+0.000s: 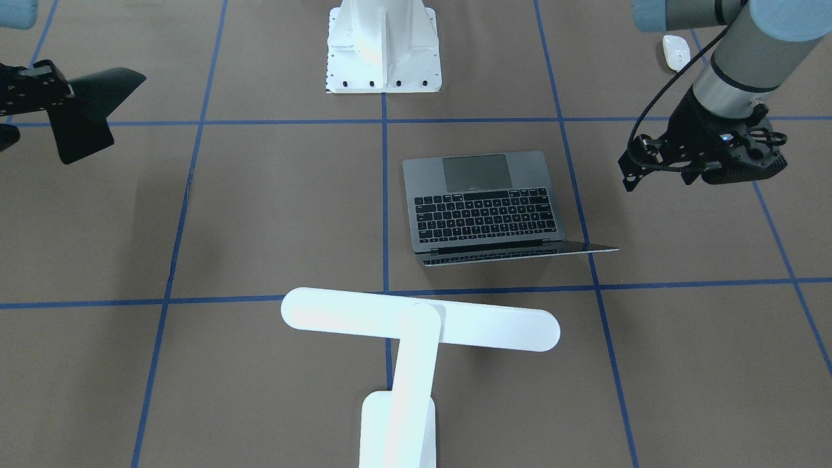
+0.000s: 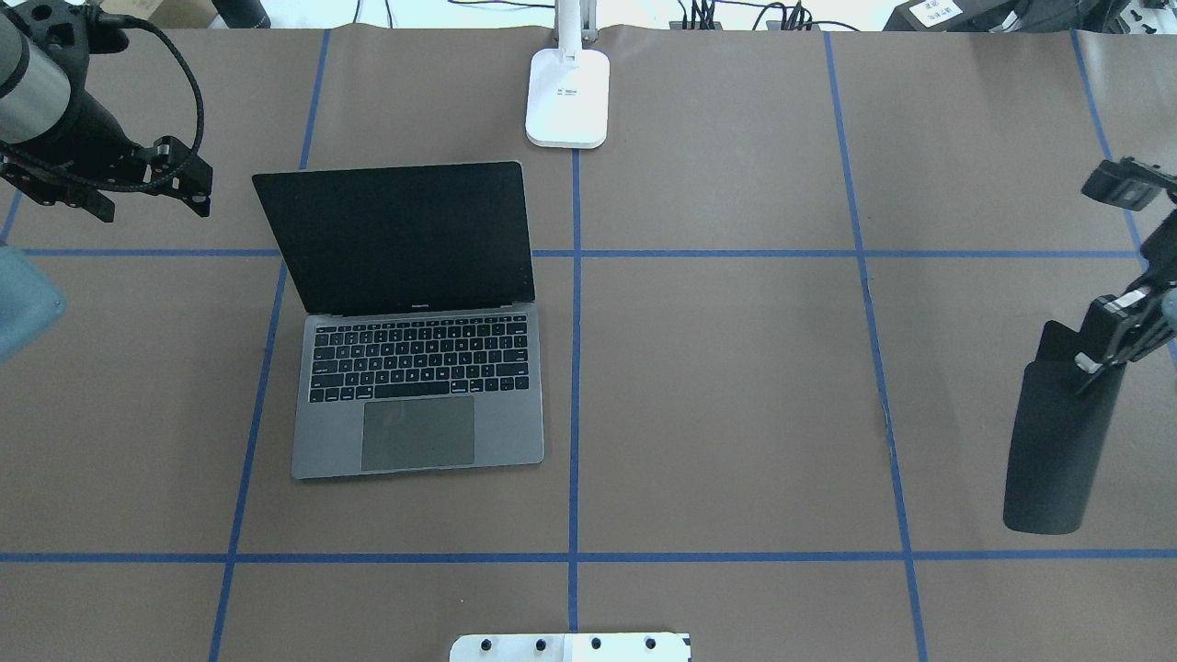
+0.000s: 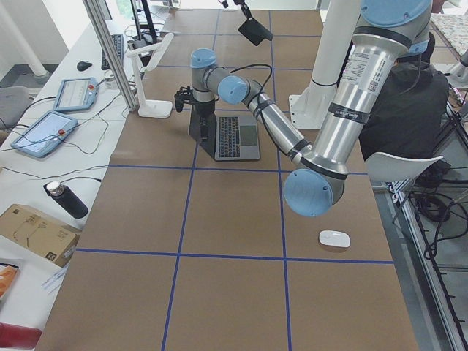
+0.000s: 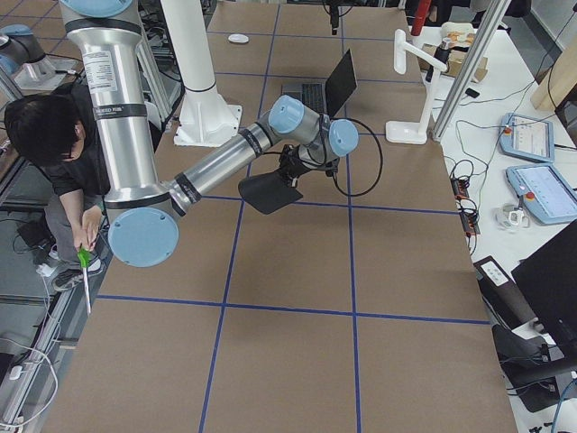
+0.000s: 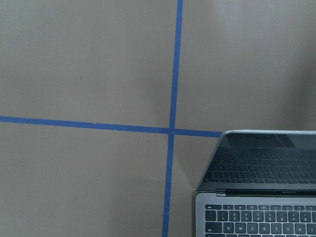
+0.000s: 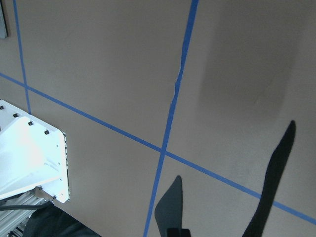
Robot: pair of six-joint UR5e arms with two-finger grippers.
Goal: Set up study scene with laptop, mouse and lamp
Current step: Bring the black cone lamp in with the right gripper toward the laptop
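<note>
The laptop (image 2: 418,386) stands open on the table left of centre, its dark screen upright and its keyboard toward the robot; it also shows in the left wrist view (image 5: 261,187). The white lamp (image 1: 419,318) stands at the far table edge, and its base (image 2: 567,97) lies beyond the laptop. Near the robot's side, by the left arm, lies the white mouse (image 1: 676,52). My left gripper (image 1: 712,162) hovers beside the laptop's screen with nothing seen in it; its jaws stand wide open. My right gripper (image 2: 1103,354) is shut on a black mouse pad (image 2: 1057,450), held in the air at the table's right.
The white bolted pedestal (image 1: 383,45) stands at the robot's edge. Blue tape lines grid the brown table. A person (image 4: 45,135) sits beside the robot base. Tablets and cables lie on the side bench (image 4: 532,171) beyond the lamp.
</note>
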